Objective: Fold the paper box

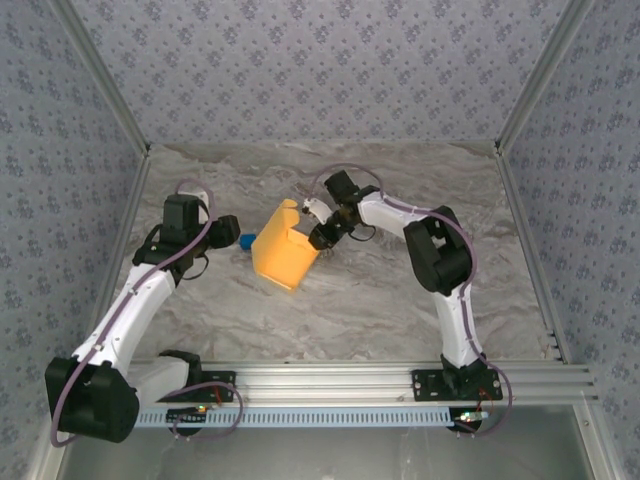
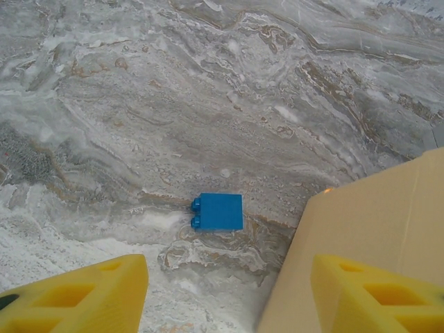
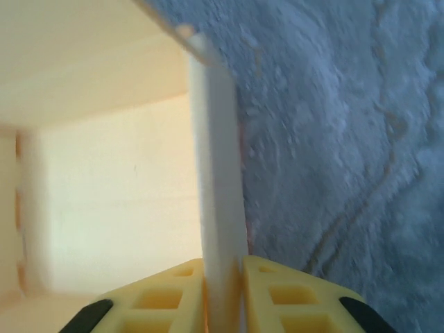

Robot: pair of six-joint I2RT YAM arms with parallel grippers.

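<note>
The marble-pattern table (image 1: 400, 300) takes the middle of the top view. The left arm (image 1: 130, 300) reaches up from the lower left of the frame, and the right arm (image 1: 440, 260) reaches up from the lower right and bends toward the center.

The paper box (image 1: 283, 250) stands on the table near the center of the top view, between the two grippers. It is yellow-orange, partly folded and open on its upper side, with one flap standing up at its top edge. In the left wrist view, one flat side of it (image 2: 374, 222) fills the lower right corner. In the right wrist view its pale inside (image 3: 111, 173) fills the left half.

The right gripper (image 1: 322, 235) is at the right edge of the box. In its own view (image 3: 223, 267) the jaws are clamped on a thin upright wall of the box, one yellow finger on each side.

The left gripper (image 1: 225, 235) is just left of the box. Its jaws (image 2: 229, 263) stand well apart and hold nothing.

A small blue block (image 2: 218, 211) lies on the table between the left gripper and the box (image 1: 246, 241), close to the box but apart from it.
</note>
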